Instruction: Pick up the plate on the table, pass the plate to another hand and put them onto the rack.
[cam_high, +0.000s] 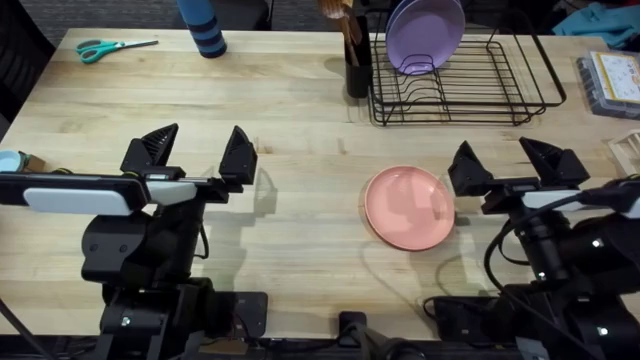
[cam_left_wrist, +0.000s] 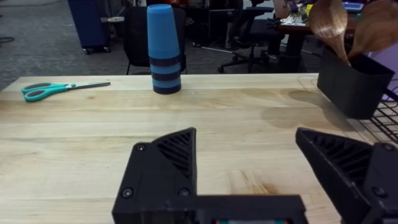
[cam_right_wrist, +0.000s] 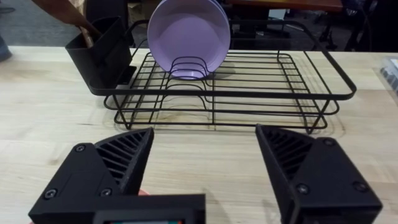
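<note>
A salmon-pink plate (cam_high: 408, 207) lies flat on the wooden table (cam_high: 290, 110), right of centre. My right gripper (cam_high: 505, 160) hovers open just right of the plate's edge, nothing between its fingers. My left gripper (cam_high: 200, 150) stands open over the left half of the table, far from the plate. The black wire rack (cam_high: 460, 80) sits at the back right and also shows ahead in the right wrist view (cam_right_wrist: 224, 93). A lavender plate (cam_right_wrist: 188, 34) stands upright in its slots. Both wrist views show wide-spread fingers, the left gripper (cam_left_wrist: 245, 155) and right gripper (cam_right_wrist: 202, 152).
A black utensil holder (cam_high: 357, 62) with wooden utensils stands against the rack's left side. A blue cup stack (cam_high: 205, 28) and teal scissors (cam_high: 110, 47) sit at the back left. A clear box (cam_high: 610, 82) lies at the far right edge.
</note>
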